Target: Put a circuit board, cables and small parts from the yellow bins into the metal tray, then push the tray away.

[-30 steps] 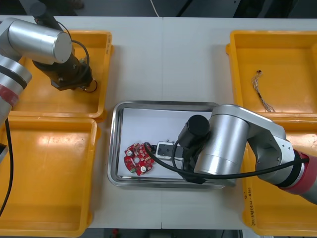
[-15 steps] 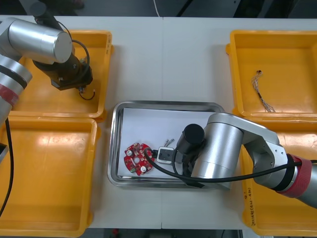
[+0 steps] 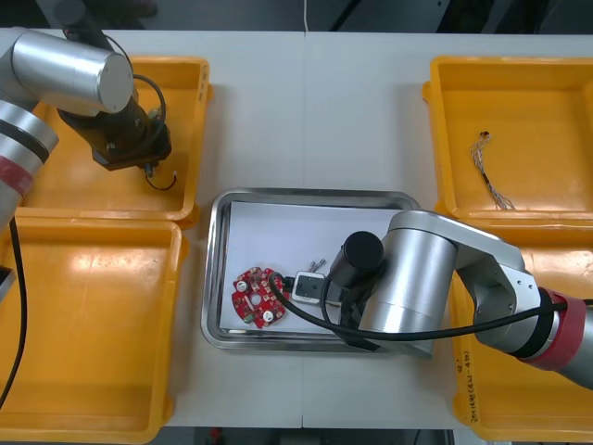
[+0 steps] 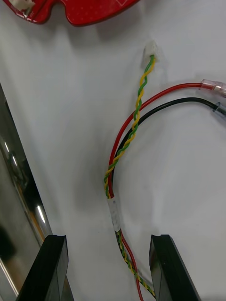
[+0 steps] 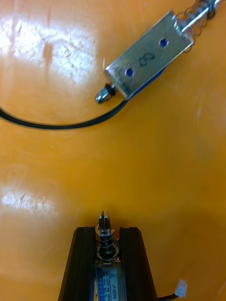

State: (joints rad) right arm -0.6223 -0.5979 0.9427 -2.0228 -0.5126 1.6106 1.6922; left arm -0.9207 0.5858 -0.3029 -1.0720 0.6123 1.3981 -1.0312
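Half done, I judge: small parts have yet to reach the tray, and the push is left. Over the far left yellow bin [image 3: 190, 111] the left claw [image 5: 104, 230] is pinching a small metal part [image 5: 105, 244] with a spring, and a second part [image 5: 148, 59] lies loose beyond it. In the metal tray [image 3: 218, 278] the circuit board [image 3: 258, 297] rests on the white floor, with a cable bundle [image 4: 125, 155] of red, black and yellow-green just beside it. The right claw [image 4: 108, 242] stands spread wide astride that bundle, gripping nothing.
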